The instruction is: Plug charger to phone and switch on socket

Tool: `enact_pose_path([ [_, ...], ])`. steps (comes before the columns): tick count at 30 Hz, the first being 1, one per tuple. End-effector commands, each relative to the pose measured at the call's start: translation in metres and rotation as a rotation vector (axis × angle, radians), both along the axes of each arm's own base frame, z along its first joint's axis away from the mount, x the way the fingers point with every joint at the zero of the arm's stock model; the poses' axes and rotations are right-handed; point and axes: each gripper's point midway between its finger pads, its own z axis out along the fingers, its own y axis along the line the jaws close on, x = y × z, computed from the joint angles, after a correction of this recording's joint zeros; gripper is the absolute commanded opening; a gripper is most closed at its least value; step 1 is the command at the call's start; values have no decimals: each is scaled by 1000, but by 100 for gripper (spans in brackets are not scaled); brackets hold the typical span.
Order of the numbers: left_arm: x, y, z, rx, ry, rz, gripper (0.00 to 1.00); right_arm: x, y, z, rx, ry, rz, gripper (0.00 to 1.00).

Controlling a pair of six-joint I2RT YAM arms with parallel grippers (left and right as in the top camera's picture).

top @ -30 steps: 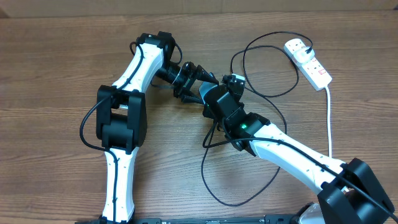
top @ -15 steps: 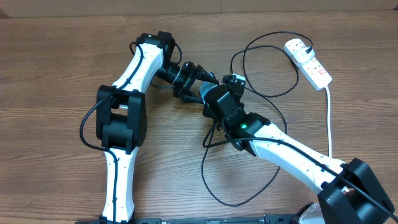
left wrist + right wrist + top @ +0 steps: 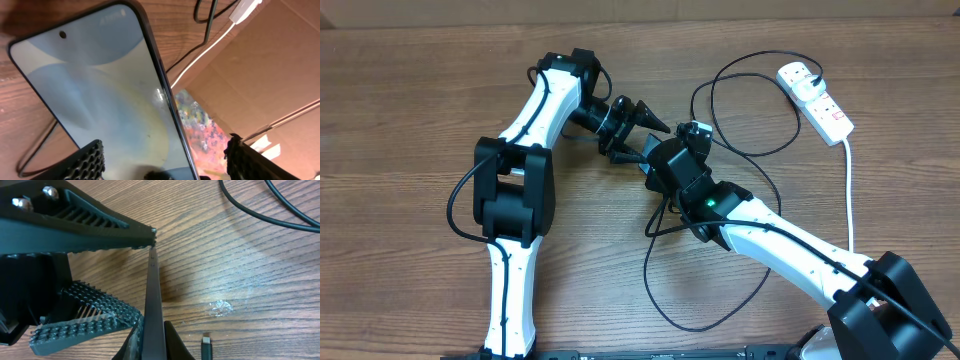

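The phone (image 3: 105, 95) shows its light blue screen in the left wrist view and stands edge-on (image 3: 154, 295) in the right wrist view. My right gripper (image 3: 155, 347) is shut on its lower edge and holds it upright above the table. My left gripper (image 3: 167, 160) is open, its toothed fingers either side of the phone and apart from it; overhead it is at the centre (image 3: 648, 140). The charger's connector tip (image 3: 206, 343) lies on the wood beside the right fingers. Its black cable (image 3: 760, 150) loops to the socket (image 3: 817, 100) at the far right.
The socket's thick white cord (image 3: 849, 190) runs down the right side. Black cable loops (image 3: 665, 290) lie below the right arm on the wooden table (image 3: 410, 120). A cardboard wall (image 3: 270, 65) stands behind the table.
My left gripper's fingers have spread apart from the phone. The right gripper still holds the phone in about the same place.
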Motion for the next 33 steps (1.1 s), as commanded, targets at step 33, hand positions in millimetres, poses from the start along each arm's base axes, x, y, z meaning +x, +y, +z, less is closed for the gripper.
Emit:
enact_pose_path([
  [33, -49, 186, 262, 712, -994, 201, 75, 21, -29, 100, 507, 11, 55, 4],
])
